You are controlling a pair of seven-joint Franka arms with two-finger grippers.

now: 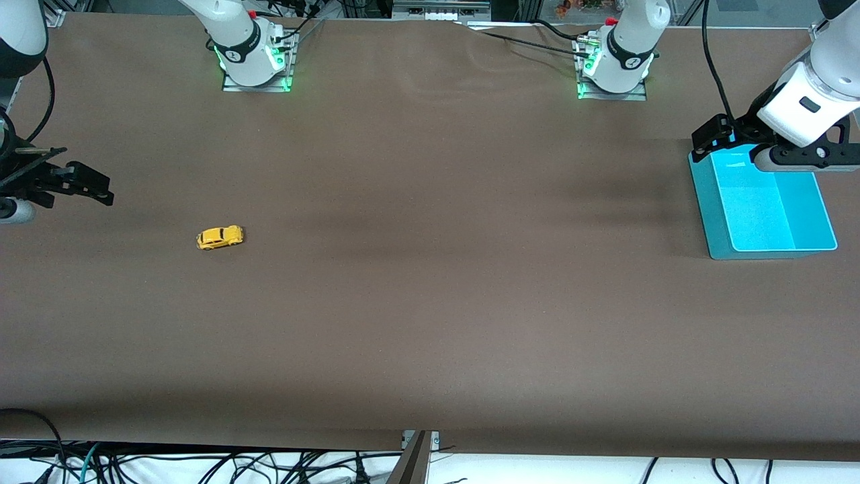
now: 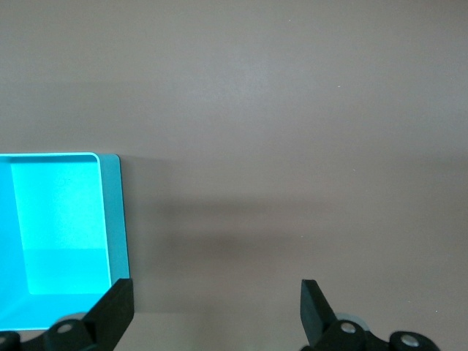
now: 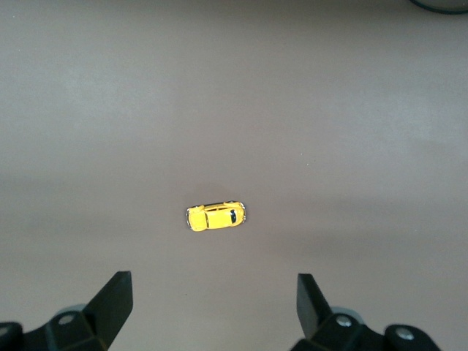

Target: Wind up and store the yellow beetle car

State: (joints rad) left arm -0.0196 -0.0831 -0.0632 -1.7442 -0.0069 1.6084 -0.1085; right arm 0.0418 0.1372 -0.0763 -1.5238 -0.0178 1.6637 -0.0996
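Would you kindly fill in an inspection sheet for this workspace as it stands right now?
Surface: brown table, a few shallow ripples near the arm bases.
Job's things: yellow beetle car on its wheels, toward the right arm's end; teal bin toward the left arm's end, nothing seen inside.
Clutter: nothing seen.
Hands: right hand open, in the air over bare table, not over the car; left hand open, in the air over bare table beside the bin; neither holds anything.
Cables: black leads run on the table by the left arm's base; loose cables hang below the table edge nearest the camera.
Surroundings: metal framing above the bases.
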